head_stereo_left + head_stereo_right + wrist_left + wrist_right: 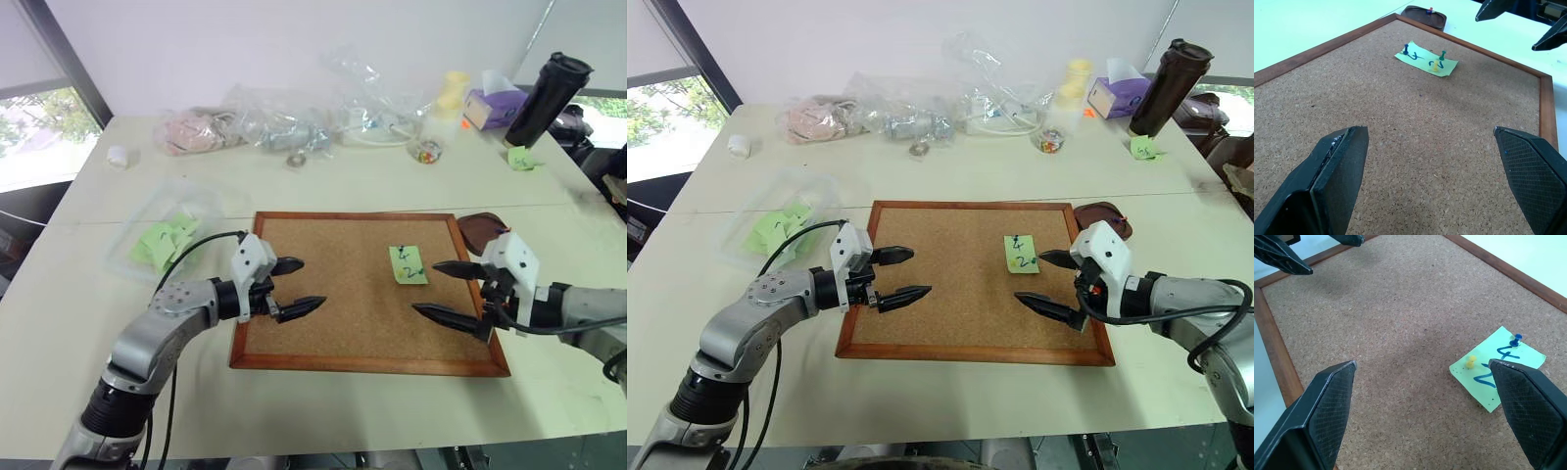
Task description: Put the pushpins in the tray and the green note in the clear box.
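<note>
The right gripper (456,291) hangs over the right part of the cork board (343,323) with its two black fingers spread wide and nothing between them, its tips just beside the green note (408,264). That note, marked "4" over "2", lies flat on the cork toward the board's right side, held down by the pushpins (1436,65): a blue one, a green one and a yellow one stand in it. The left gripper (299,286) is likewise spread wide and empty, hovering over the board's left part, well apart from the note and pointing across toward it. The tray (482,228), dark brown, sits on the table (392,186) touching or just beside the board's far right corner, with a small red-headed bit in it. The clear box (168,230) rests on the table beyond the board's left edge and holds several other light-green notes (162,241).
</note>
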`<state>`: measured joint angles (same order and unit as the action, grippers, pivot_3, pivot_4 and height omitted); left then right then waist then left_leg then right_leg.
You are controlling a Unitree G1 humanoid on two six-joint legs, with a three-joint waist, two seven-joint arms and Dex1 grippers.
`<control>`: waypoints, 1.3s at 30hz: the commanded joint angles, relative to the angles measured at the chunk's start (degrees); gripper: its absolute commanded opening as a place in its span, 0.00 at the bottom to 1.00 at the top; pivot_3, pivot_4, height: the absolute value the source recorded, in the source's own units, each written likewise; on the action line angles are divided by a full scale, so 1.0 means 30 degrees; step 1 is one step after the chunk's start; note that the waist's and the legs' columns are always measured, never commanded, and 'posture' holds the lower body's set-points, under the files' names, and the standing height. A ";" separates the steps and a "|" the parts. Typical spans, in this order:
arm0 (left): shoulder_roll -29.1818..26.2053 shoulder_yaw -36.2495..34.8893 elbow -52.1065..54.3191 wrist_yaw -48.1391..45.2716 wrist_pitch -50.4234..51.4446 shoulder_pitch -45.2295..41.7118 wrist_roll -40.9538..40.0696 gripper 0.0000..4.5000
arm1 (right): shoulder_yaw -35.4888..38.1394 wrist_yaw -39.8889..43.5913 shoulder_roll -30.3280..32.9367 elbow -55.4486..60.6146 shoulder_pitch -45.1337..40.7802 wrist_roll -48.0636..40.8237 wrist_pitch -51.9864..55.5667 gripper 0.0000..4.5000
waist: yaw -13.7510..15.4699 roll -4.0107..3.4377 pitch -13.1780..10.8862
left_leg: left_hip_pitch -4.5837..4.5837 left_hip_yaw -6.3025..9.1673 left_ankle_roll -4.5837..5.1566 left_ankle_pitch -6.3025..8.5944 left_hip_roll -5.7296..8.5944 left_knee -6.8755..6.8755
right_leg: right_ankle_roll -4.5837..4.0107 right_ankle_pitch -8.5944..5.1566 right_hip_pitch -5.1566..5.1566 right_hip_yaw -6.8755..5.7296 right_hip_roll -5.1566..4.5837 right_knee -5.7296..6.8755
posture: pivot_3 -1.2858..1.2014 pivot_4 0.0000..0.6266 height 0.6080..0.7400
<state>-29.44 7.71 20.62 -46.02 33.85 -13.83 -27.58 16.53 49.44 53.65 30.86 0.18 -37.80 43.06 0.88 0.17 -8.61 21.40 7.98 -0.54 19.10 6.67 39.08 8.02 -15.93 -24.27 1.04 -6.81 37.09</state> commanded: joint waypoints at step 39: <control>0.1702 0.1687 -0.5607 -0.2731 -0.7143 -0.0111 0.3210 0.24 | -0.0213 -0.0141 -0.0195 0.0258 -0.0484 0.0044 -0.0224 1.00 | 0.0034 -0.0001 0.0001 | 0.0001 0.0000 0.0001 0.0000 0.0002 0.0002 | 0.0000 0.0000 0.0000 -0.0006 -0.0002 0.0000 | 0.52 0.24 1.00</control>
<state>-24.84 12.24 4.24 -53.41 15.21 -13.36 -18.96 15.92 48.81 53.23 30.82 -0.35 -37.29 43.25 0.98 0.17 -8.60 21.40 7.98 -0.54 19.10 6.68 39.09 8.02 -15.93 -24.26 1.02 -6.81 37.08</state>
